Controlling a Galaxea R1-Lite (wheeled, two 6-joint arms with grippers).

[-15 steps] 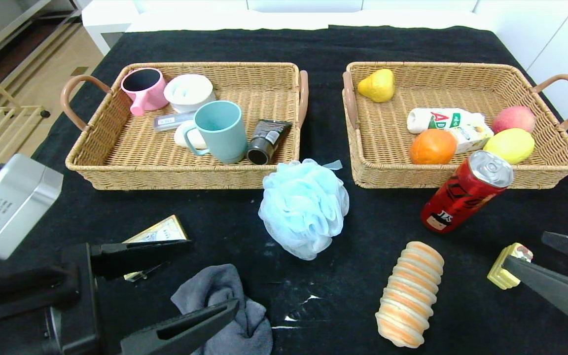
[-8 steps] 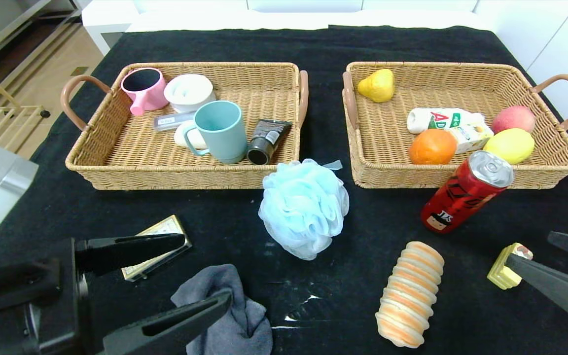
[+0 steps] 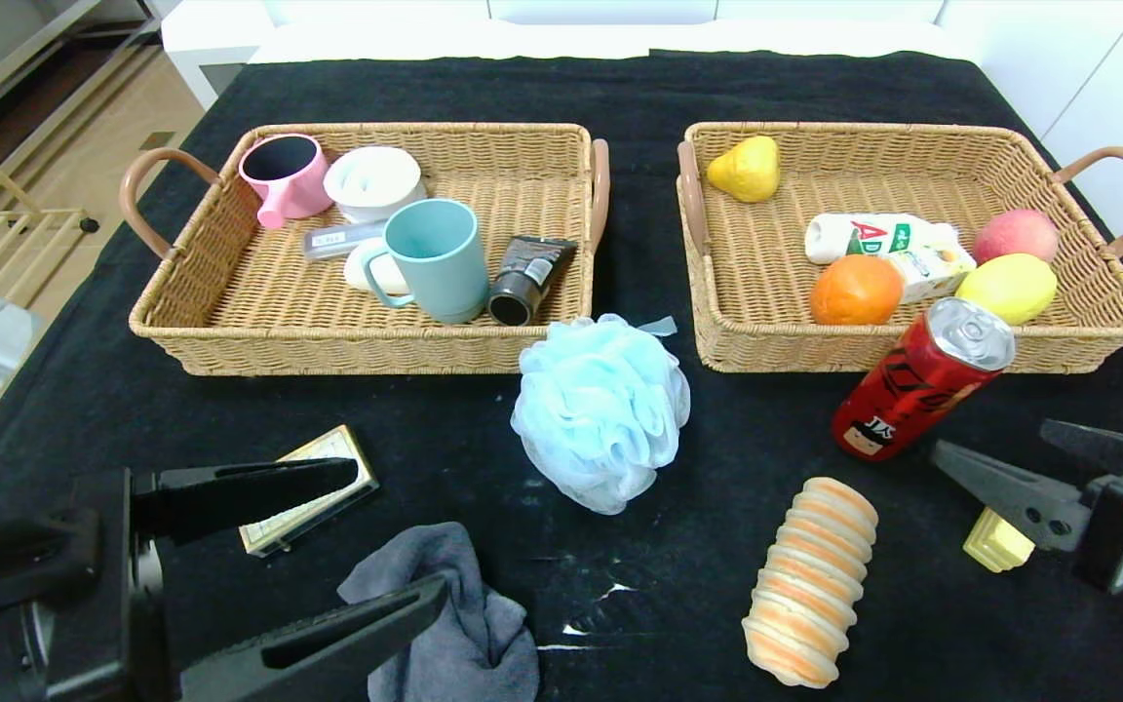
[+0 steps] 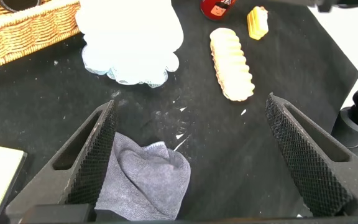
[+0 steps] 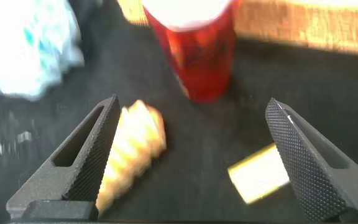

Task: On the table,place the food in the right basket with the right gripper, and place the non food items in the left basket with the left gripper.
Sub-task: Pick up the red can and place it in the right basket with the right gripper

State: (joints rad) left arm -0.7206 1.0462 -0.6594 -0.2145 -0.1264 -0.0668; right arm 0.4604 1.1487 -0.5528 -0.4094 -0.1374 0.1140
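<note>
Black cloth is covering the table (image 3: 776, 78); my right gripper (image 3: 1059, 468) is hovering released, and the red can (image 3: 922, 392) is standing just beyond it (nearer than the striped bread roll (image 3: 810, 580)). My left gripper (image 3: 328, 536), also released, is idling far from that can, over the grey cloth (image 3: 454, 604).

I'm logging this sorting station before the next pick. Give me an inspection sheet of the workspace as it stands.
Surface: black tablecloth, white flecks near the front.
Job's things: blue bath pouf, grey cloth, small book, red can, striped bread roll, yellow cake piece on the table; left basket and right basket part filled.
Clutter: nothing seen.
Grippers: left gripper open over the cloth; right gripper open above the cake piece.
Cables: nothing seen.
Surroundings: white furniture, wooden floor.
</note>
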